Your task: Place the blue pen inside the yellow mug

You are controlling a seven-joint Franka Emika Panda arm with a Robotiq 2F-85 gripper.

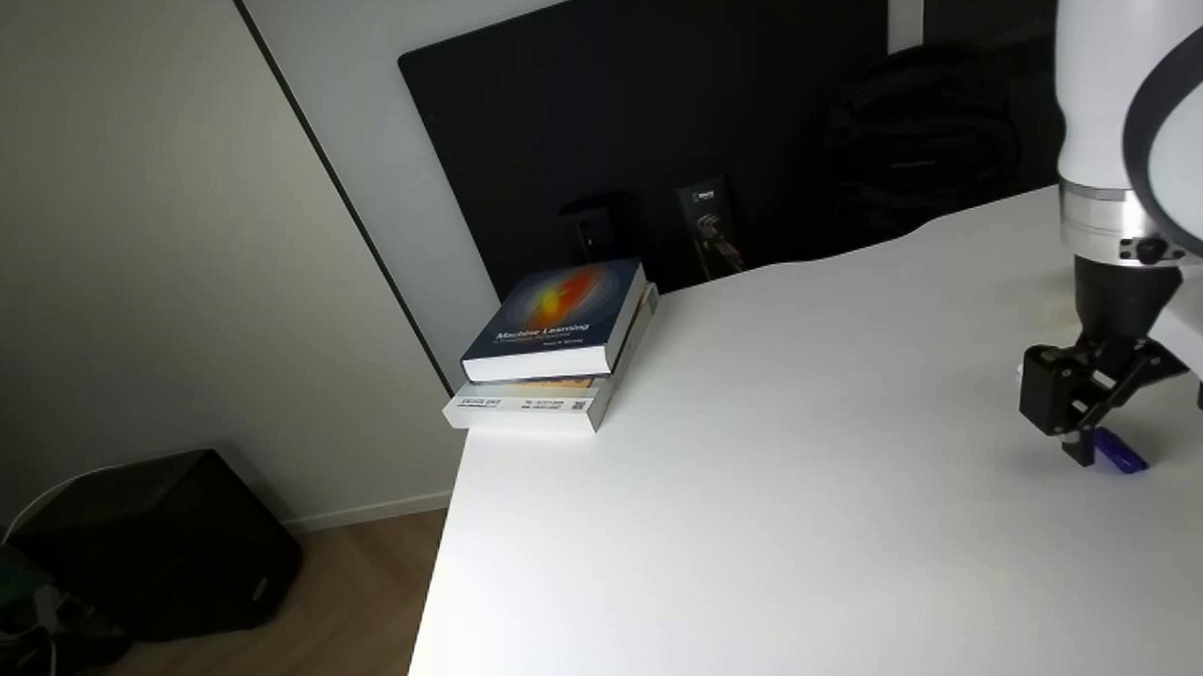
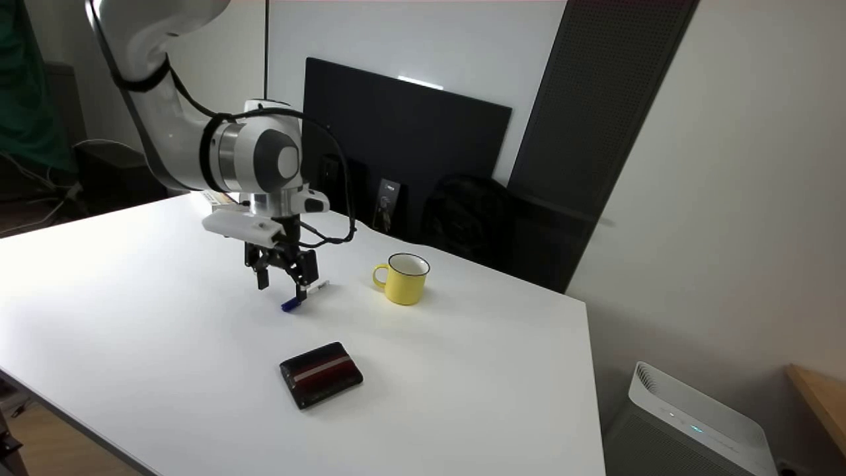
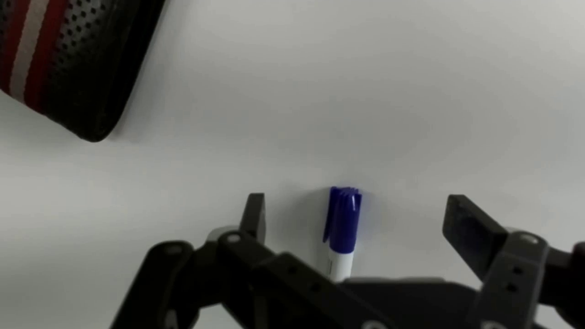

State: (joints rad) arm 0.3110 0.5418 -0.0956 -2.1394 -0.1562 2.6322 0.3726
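Observation:
The blue pen lies flat on the white table, its blue cap point(image 1: 1120, 452) towards the front; it shows in both exterior views point(image 2: 291, 305) and in the wrist view point(image 3: 343, 221). Part of its white barrel is hidden by the gripper. My gripper point(image 2: 282, 287) is open and low over the pen. In the wrist view the fingers point(image 3: 356, 208) stand apart on both sides of the cap, which is nearer the left finger; neither seems to touch it. The yellow mug point(image 2: 404, 284) stands upright in an exterior view, beyond the pen's white end. The mug is out of the wrist view.
A black case with a red and grey stripe point(image 2: 322, 375) lies on the table near the pen; its corner shows in the wrist view point(image 3: 82, 68). Stacked books point(image 1: 552, 321) lie at the table's far corner. A dark monitor-like panel point(image 2: 403, 132) stands behind the table point(image 2: 476, 390).

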